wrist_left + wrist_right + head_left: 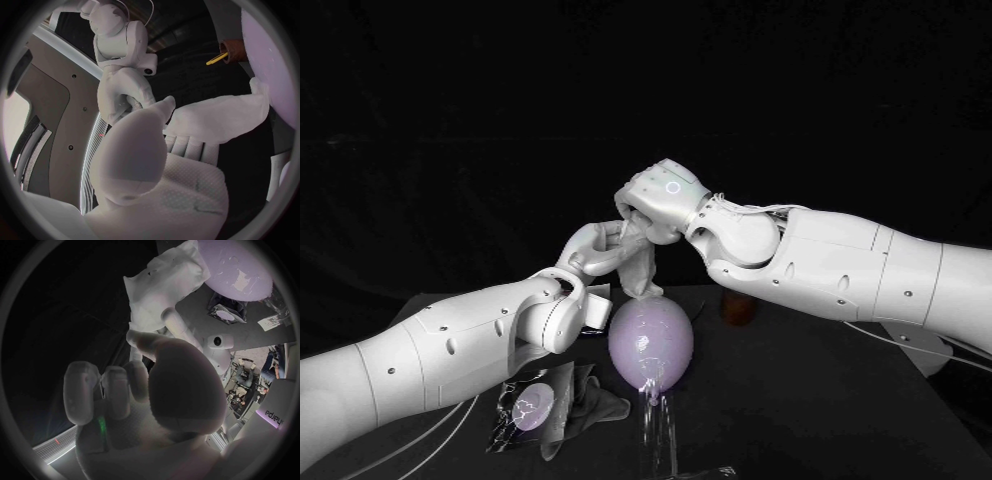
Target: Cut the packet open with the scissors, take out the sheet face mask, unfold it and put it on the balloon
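Head view: both hands raised over balloon (653,345) at middle of surface (877,420). Right hand (664,200), knuckles up, pinches top of sheet mask (640,268). Left hand (593,250), fingers upturned, grips mask edge just beside. Mask hangs bunched, reaching balloon top, likely held high for unfolding. Cut packet (531,408) lies near left.

We look down on the bench (805,400) from the head, close wrist cameras behind left robot hand (156,185), right robot hand (156,400), balloon (651,345) shared

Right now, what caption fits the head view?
Left robot hand and right robot hand hold the sheet face mask above the balloon.
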Available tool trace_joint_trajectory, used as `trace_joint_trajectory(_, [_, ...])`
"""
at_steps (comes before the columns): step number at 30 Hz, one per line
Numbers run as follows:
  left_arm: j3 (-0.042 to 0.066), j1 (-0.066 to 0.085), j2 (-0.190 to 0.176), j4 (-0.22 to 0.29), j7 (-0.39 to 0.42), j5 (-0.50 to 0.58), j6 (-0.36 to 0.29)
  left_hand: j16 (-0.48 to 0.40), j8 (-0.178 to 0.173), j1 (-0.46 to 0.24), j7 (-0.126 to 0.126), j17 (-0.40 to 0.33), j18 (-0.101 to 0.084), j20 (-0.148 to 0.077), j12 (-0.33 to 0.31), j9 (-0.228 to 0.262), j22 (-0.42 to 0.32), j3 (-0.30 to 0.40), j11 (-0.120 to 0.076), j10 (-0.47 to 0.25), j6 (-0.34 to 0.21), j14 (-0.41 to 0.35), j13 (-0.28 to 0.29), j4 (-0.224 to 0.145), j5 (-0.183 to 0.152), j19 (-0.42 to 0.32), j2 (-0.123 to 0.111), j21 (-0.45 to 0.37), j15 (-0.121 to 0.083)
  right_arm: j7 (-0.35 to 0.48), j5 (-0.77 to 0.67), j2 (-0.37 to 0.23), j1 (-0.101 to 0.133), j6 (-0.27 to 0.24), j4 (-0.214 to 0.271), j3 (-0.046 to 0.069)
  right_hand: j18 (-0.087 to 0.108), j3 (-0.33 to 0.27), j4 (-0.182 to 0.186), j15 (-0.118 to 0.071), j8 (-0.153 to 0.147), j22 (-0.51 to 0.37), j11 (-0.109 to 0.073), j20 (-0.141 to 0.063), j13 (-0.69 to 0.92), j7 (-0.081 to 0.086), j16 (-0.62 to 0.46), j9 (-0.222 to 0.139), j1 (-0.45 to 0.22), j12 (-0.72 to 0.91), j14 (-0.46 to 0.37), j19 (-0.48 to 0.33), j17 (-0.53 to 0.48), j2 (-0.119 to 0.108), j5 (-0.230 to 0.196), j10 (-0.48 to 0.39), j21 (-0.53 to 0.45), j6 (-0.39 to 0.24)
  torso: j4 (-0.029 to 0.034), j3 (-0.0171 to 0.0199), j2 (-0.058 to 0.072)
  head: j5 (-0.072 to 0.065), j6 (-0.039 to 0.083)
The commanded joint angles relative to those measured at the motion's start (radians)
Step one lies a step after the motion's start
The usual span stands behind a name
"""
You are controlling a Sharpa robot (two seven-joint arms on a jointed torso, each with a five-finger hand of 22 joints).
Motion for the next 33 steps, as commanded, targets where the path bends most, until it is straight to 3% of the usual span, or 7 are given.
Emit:
trace_joint_trajectory(1, [0.002,0.002,0.001,0.001,0.017,0.014,0.013,-0.005,0.014,0.005,0.096,-0.002,0.013,0.001,0.007,0.005,0.001,0.017,-0.003,0.014,0.018,0.009,0.001,-0.001,-0.001,0.008,0.018,0.000,0.000,0.011,0.011,0.002,0.000,-0.014,-0.002,0.000,-0.002,-0.022,-0.002,0.013,-0.032,0.216,0.017,0.003,0.118,0.014,0.003,-0.015,-0.015,-0.040,0.106,0.026,0.263,0.011,-0.002,0.044,-0.008,-0.037,-0.0012,0.0006,0.000,0.002,0.000])
trace_joint_trajectory(2, [0.002,0.002,0.002,0.002,0.017,0.014,0.017,-0.006,0.034,0.011,0.089,-0.002,0.015,0.001,0.015,0.012,0.002,0.040,-0.010,0.033,0.039,0.012,0.002,-0.007,-0.001,0.016,0.019,0.002,-0.004,0.014,0.016,0.002,0.000,-0.016,-0.003,0.000,-0.002,-0.047,0.000,0.026,-0.077,0.215,0.033,0.006,0.110,0.035,0.003,-0.035,-0.025,-0.058,0.106,0.024,0.263,0.013,-0.002,0.038,-0.012,-0.084,-0.0013,0.0005,0.000,0.002,0.000])
trace_joint_trajectory(7, [0.002,0.002,0.004,0.002,0.020,0.014,0.039,-0.001,0.070,0.011,0.064,-0.001,0.025,0.000,0.025,0.022,0.007,0.123,-0.033,0.094,0.115,0.033,-0.001,-0.011,-0.001,0.063,0.020,0.015,-0.019,0.019,0.027,0.004,0.000,-0.017,-0.007,0.000,0.000,-0.097,-0.004,0.037,-0.167,0.212,0.045,0.017,0.102,0.045,0.003,-0.071,-0.028,-0.076,0.106,0.018,0.263,0.005,-0.002,0.032,-0.023,-0.163,-0.0006,0.0003,0.000,0.002,0.001])
trace_joint_trajectory(9, [0.002,0.002,0.005,0.003,0.022,0.014,0.051,0.004,0.082,-0.002,0.049,0.000,0.031,-0.001,0.033,0.026,0.011,0.165,-0.048,0.143,0.160,0.048,0.000,-0.004,-0.003,0.099,0.028,0.026,-0.028,0.019,0.029,0.006,0.000,-0.016,-0.010,0.000,0.001,-0.110,-0.003,0.037,-0.189,0.211,0.044,0.019,0.096,0.045,0.000,-0.080,-0.029,-0.089,0.105,0.017,0.260,0.002,-0.002,0.029,-0.025,-0.185,0.0000,0.0004,0.000,0.001,0.002])
trace_joint_trajectory(11, [0.002,0.002,0.006,0.003,0.023,0.013,0.060,0.004,0.076,-0.017,0.043,0.000,0.033,-0.001,0.023,0.024,0.011,0.194,-0.054,0.157,0.173,0.055,-0.003,-0.002,-0.002,0.105,0.021,0.029,-0.033,0.019,0.031,0.007,0.000,-0.016,-0.011,0.000,0.001,-0.121,-0.002,0.036,-0.205,0.211,0.042,0.020,0.093,0.046,-0.004,-0.086,-0.032,-0.096,0.103,0.017,0.256,-0.002,-0.002,0.027,-0.025,-0.201,-0.0002,0.0002,0.000,0.001,0.001])
trace_joint_trajectory(16, [0.002,0.002,0.009,0.005,0.026,0.013,0.083,0.009,0.070,-0.053,0.036,0.002,0.035,-0.002,0.013,0.025,0.010,0.230,-0.058,0.184,0.186,0.073,-0.003,0.033,-0.001,0.115,0.054,0.033,-0.037,0.020,0.034,0.010,0.000,-0.012,-0.016,0.000,0.002,-0.139,0.003,0.035,-0.218,0.211,0.041,0.021,0.090,0.046,-0.008,-0.091,-0.038,-0.102,0.101,0.016,0.252,-0.006,-0.002,0.025,-0.027,-0.205,-0.0002,0.0001,0.000,0.001,0.001])
trace_joint_trajectory(33, [0.002,0.002,0.013,0.018,0.010,-0.025,0.149,0.005,0.063,-0.069,0.031,0.001,0.034,-0.002,-0.003,0.026,0.009,0.257,-0.060,0.194,0.187,0.074,-0.003,0.043,-0.001,0.117,0.060,0.033,-0.038,-0.024,0.034,0.013,0.000,-0.063,-0.020,0.000,-0.005,-0.189,0.028,0.036,-0.236,0.220,0.044,0.021,0.101,0.046,0.003,-0.099,-0.043,-0.082,0.106,0.033,0.263,0.010,-0.002,0.034,0.001,-0.162,0.0002,-0.0001,0.000,0.002,0.003])
